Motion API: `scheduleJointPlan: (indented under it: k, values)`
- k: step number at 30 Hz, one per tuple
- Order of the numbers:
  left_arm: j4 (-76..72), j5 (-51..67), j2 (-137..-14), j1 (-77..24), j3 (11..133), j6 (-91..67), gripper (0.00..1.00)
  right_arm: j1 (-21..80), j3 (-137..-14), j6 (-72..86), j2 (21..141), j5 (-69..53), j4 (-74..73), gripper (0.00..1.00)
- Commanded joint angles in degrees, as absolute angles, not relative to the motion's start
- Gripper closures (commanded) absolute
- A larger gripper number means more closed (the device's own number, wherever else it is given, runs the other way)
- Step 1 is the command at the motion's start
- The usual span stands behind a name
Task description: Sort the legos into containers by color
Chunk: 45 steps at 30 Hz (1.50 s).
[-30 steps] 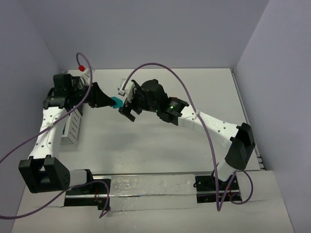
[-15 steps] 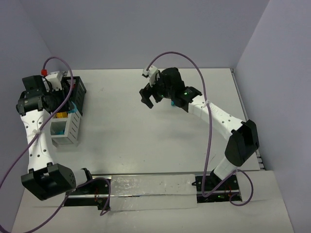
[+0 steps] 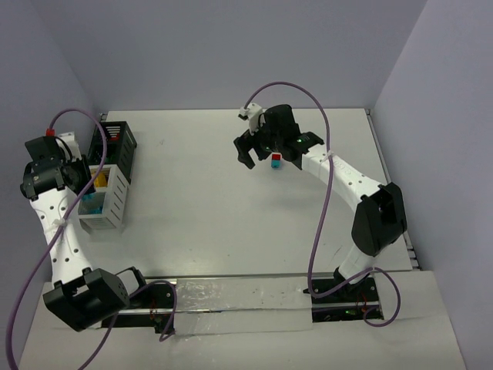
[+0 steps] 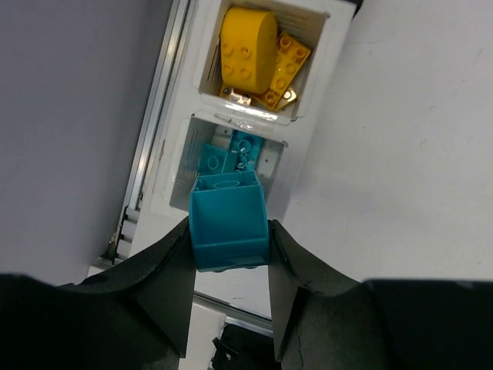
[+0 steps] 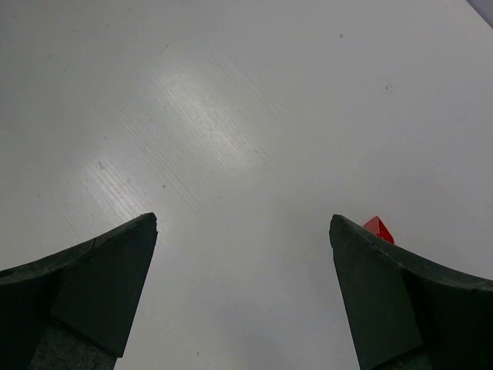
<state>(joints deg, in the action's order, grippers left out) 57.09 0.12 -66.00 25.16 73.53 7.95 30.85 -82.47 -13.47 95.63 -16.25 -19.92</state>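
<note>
Cyan brick (image 4: 229,216) is pinched btwn the two fingers (image 4: 166,285) of the L gripper (image 4: 229,231). The jaws are closed on its sides, smooth closed face up twd the wrist cam. It hangs above the white container (image 4: 327,62), over the compartment that already has cyan pieces (image 4: 231,154), not touching them.

The container's other compartment, next one along, holds yellow pieces (image 4: 250,50): one rounded, plus flat ones.

From overhead, the white container (image 3: 112,204) sits at the table's (image 3: 200,216) left edge. The black container (image 3: 119,146) is just beyond its far end; can't tell if they touch.

R gripper (image 3: 250,150) is well apart from the white container, across the table to its right and a bit farther back. Its jaws are spread wide w/ nothing btwn them; wrist view shows only bare tabletop in the gap of the R gripper (image 5: 243,223).

Small red lego (image 3: 275,156) w/ a bit of cyan under or beside it lies on the table just beside that gripper, on the side away from the white container. In the wrist view only a red corner (image 5: 379,229) peeks past one finger. Can't tell if red and cyan are one piece or two.
</note>
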Motion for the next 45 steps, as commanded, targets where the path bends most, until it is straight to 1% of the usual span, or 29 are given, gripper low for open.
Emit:
scheduleJointPlan:
  k: [1,11,18,19,21,22,23,24,25,26,27,33,35,39,41,45]
  values:
    - [51.35,-0.53,-65.17,26.33,71.04,7.99,1.0,30.4,-84.36,-14.56,95.13,-17.1,-20.13,0.0]
    - [49.09,1.38,-65.04,27.04,67.22,7.65,1.0,29.71,-83.14,-14.77,94.57,-17.05,-20.04,0.0]
    - [47.2,3.56,-67.14,27.33,65.65,7.3,0.87,29.41,-82.76,-15.29,94.1,-16.7,-20.13,0.0]
    - [47.14,3.97,-67.34,27.33,65.71,7.29,0.82,29.3,-82.65,-15.32,94.02,-16.67,-20.13,0.0]
    - [47.06,4.51,-67.8,27.33,65.96,7.38,0.68,29.17,-82.44,-15.47,93.87,-16.51,-20.05,0.0]
    - [47.36,4.68,-68.07,27.33,66.26,7.42,0.6,29.07,-82.42,-15.46,93.87,-16.42,-20.13,0.0]
    - [47.89,4.81,-68.4,27.33,66.79,7.69,0.46,28.94,-82.29,-15.39,93.87,-16.28,-20.13,0.0]
    - [47.99,4.83,-68.47,27.33,66.88,7.8,0.43,28.85,-82.27,-15.38,93.87,-16.12,-20.06,0.0]
    - [48.34,4.76,-68.54,27.26,67.24,7.82,0.38,28.69,-82.2,-15.1,93.94,-16.01,-20.11,0.0]
    - [48.65,4.69,-68.55,27.25,67.66,7.88,0.34,28.38,-82.12,-14.53,94.07,-15.72,-20.07,0.0]
    - [48.86,4.58,-68.63,27.29,68.09,7.91,0.32,27.94,-82.13,-14.08,94.21,-15.44,-20.0,0.0]
    - [49.76,4.28,-68.54,27.25,70.11,7.92,0.3,25.18,-82.0,-11.76,94.4,-15.01,-20.04,0.0]
    - [50.01,7.54,-67.48,27.33,72.82,8.33,0.27,23.05,-81.75,-10.54,94.31,-14.11,-20.37,0.0]
    - [48.72,13.31,-65.39,26.98,76.64,8.44,0.25,19.77,-82.24,-8.38,95.32,-13.38,-22.85,0.0]
    - [47.74,16.05,-64.71,24.81,79.37,8.14,0.25,17.16,-83.21,-7.11,97.17,-12.87,-26.05,0.01]
    - [45.84,12.94,-65.22,18.37,80.97,6.9,0.25,13.34,-83.63,-5.16,99.47,-11.16,-28.03,0.02]
